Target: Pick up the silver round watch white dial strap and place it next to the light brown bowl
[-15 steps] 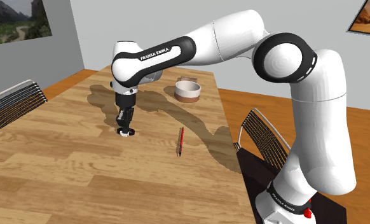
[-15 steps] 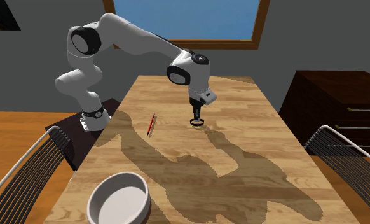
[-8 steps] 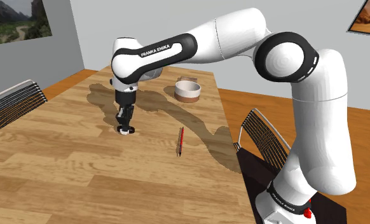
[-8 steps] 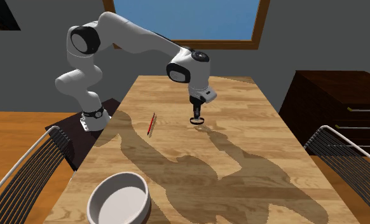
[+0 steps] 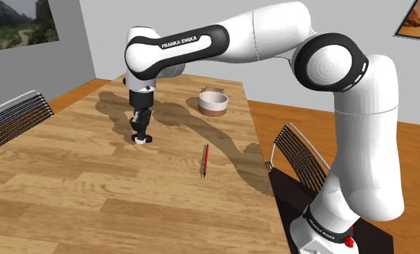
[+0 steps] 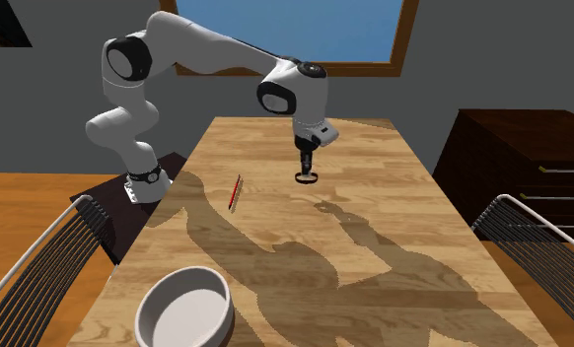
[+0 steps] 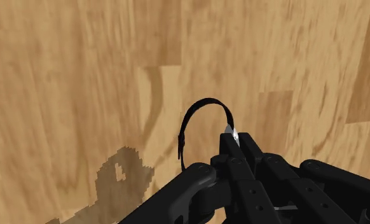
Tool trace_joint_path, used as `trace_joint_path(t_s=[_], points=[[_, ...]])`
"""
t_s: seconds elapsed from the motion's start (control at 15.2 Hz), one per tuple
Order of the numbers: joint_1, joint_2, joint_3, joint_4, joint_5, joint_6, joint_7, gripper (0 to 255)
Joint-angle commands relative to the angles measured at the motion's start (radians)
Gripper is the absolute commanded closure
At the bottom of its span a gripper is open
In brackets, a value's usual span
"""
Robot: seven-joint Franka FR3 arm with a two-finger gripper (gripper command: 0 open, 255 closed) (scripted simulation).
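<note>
My gripper (image 5: 141, 134) (image 6: 306, 169) (image 7: 235, 141) is shut on the watch (image 5: 142, 141) (image 6: 306, 178), holding it a little above the wooden table (image 5: 71, 180) (image 6: 374, 256). In the wrist view the watch's black strap (image 7: 205, 101) loops out past the fingertips, and a bit of silver case (image 7: 229, 132) shows between them. The bowl (image 5: 213, 102), pale with a brown band, stands near the table's far end, to the shoulder view's right of the gripper. In the second exterior view the bowl (image 6: 184, 308) is at the near edge.
A red pencil (image 5: 205, 159) (image 6: 235, 190) lies on the table between the gripper and the stand. Wire-backed chairs (image 5: 10, 115) (image 5: 300, 155) (image 6: 34, 266) (image 6: 541, 246) flank the table. A dark dresser (image 6: 522, 148) stands off to one side.
The gripper has risen from the tabletop with the watch clasped in it; the watch's shadow now lies apart from it on the wood.
</note>
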Motion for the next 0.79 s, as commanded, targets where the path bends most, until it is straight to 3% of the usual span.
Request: trace_joint_path(t_s=[0.0,0.73], points=[[0.001,-0.01,0.001,0.015,0.0,-0.025,0.005,255],[0.0,-0.031,0.002,0.132,-0.002,-0.161,0.026,255]])
